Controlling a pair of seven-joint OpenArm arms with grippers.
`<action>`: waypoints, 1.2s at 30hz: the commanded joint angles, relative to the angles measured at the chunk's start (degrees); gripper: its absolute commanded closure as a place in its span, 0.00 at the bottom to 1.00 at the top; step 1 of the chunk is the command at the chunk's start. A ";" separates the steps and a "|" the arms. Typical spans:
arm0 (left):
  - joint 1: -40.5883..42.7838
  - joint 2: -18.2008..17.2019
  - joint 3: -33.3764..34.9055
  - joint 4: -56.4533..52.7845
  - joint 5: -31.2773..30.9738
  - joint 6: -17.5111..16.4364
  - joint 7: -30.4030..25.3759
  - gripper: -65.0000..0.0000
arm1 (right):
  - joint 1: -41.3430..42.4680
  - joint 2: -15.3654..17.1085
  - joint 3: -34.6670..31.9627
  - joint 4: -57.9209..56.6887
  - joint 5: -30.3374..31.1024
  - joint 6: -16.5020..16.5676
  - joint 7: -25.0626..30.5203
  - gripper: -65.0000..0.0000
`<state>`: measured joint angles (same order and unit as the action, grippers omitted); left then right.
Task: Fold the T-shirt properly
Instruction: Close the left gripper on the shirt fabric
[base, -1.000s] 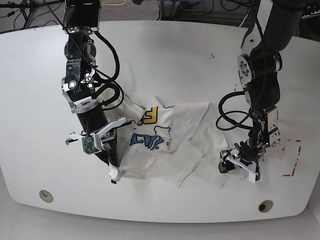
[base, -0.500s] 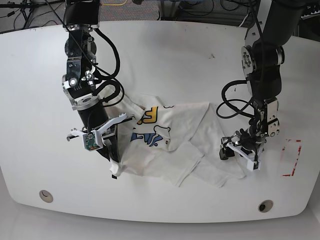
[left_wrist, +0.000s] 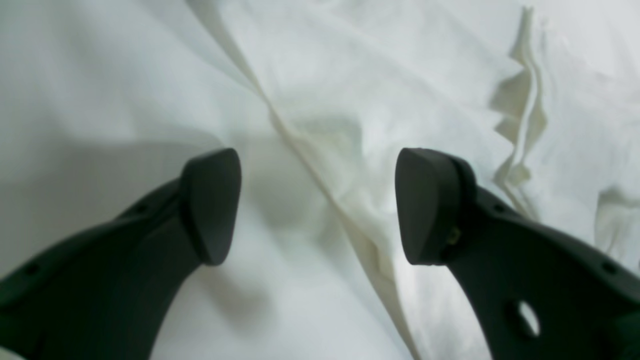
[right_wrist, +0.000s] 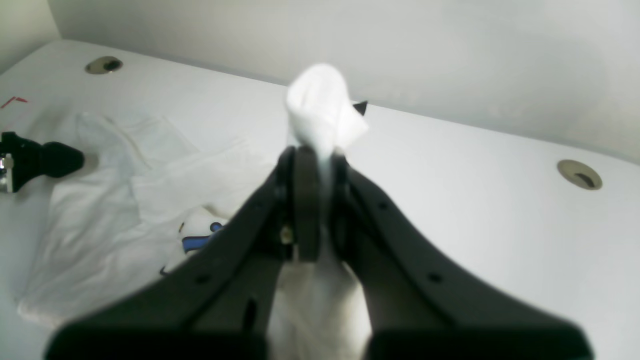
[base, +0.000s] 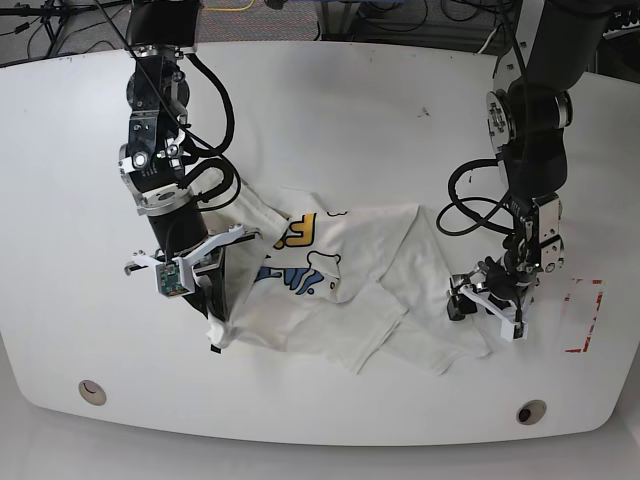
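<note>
The white T-shirt (base: 350, 290) lies crumpled on the white table (base: 330, 120), its blue and yellow print (base: 295, 255) showing near the left. My right gripper (base: 213, 328) is shut on the T-shirt's front-left edge and holds it off the table; in the right wrist view a tuft of cloth (right_wrist: 322, 105) sticks out past the shut right gripper (right_wrist: 320, 150). My left gripper (base: 487, 308) sits low over the T-shirt's right edge. In the left wrist view the left gripper (left_wrist: 317, 207) is open, its fingertips (left_wrist: 210, 205) astride a ridge of the T-shirt (left_wrist: 320, 180).
Red tape marks (base: 585, 318) lie on the table right of the left gripper. Two round grommet holes (base: 92, 391) (base: 531, 411) sit near the front edge. Cables run behind the table's far edge.
The right gripper has kept the T-shirt's edge raised and drawn it slightly left. The left gripper has shifted away from the front edge along the shirt's right side, jaws still wide.
</note>
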<state>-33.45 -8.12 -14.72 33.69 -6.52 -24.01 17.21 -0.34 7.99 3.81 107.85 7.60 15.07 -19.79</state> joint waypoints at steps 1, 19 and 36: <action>-1.67 -0.19 -0.82 1.17 -0.79 -0.50 -0.05 0.31 | 0.71 0.26 0.90 0.78 0.66 -0.14 1.60 0.99; -0.85 0.84 -1.47 0.81 -0.70 -0.16 1.43 0.39 | 0.78 0.66 0.02 1.02 0.49 0.05 1.50 0.99; -0.99 2.47 -1.67 -0.69 -0.49 0.01 4.12 0.79 | -0.01 0.57 0.61 1.63 0.64 0.05 1.48 0.99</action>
<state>-33.04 -5.80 -16.51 32.88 -7.03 -24.03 20.14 -1.17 8.25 4.34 107.92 7.77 15.09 -20.21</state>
